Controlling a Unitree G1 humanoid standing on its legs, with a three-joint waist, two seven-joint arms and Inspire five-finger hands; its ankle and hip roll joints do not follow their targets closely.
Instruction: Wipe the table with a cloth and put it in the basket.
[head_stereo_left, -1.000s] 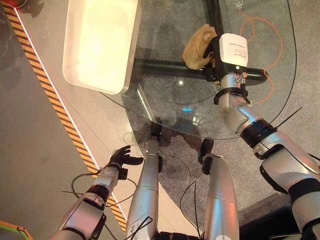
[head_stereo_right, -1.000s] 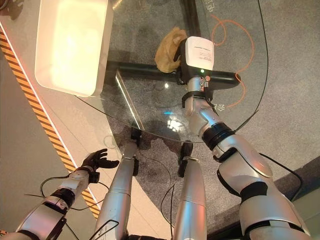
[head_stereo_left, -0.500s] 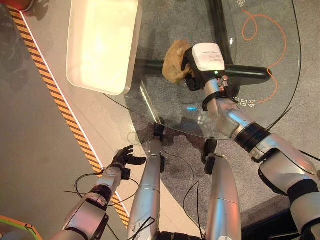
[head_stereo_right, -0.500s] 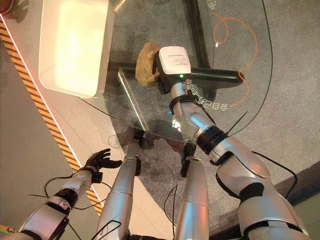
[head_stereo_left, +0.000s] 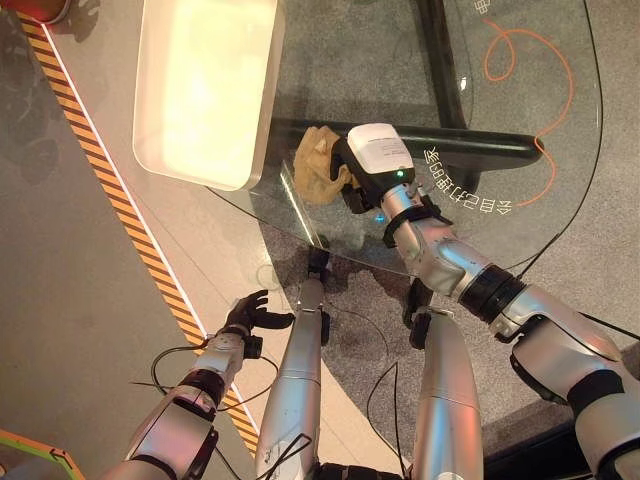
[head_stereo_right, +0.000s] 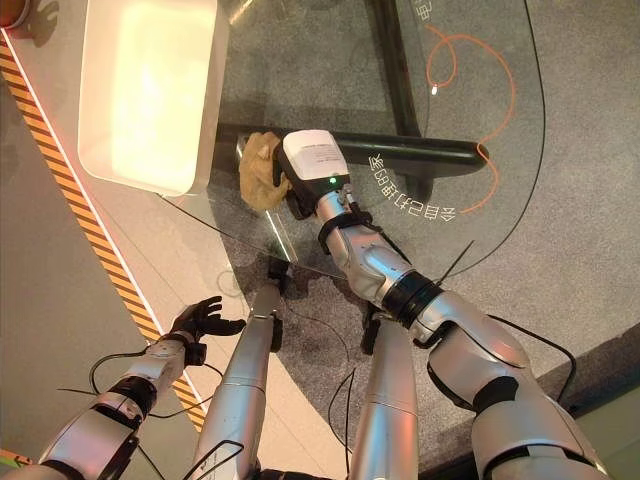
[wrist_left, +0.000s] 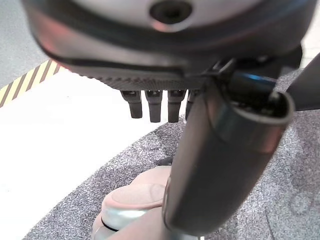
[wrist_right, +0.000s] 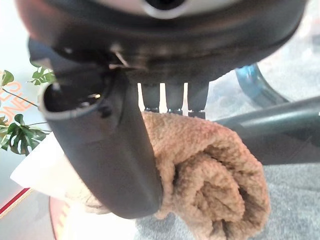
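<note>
A bunched tan cloth lies on the round glass table, close to its left edge. My right hand grips the cloth's right side. In the right wrist view the cloth bulges between the thumb and the straight fingers, so the hand is closed on it. The white basket sits at the table's far left, a short way beyond the cloth. My left hand hangs low at the left, off the table, open and holding nothing; its fingers show relaxed.
A black frame bar runs under the glass to the right of the cloth. An orange printed line loops on the glass table top. Yellow-black floor tape runs along the left. A plant shows in the right wrist view.
My right hand has slid the cloth leftwards across the glass, from the middle towards the basket and the left edge. The left hand has stayed where it was.
</note>
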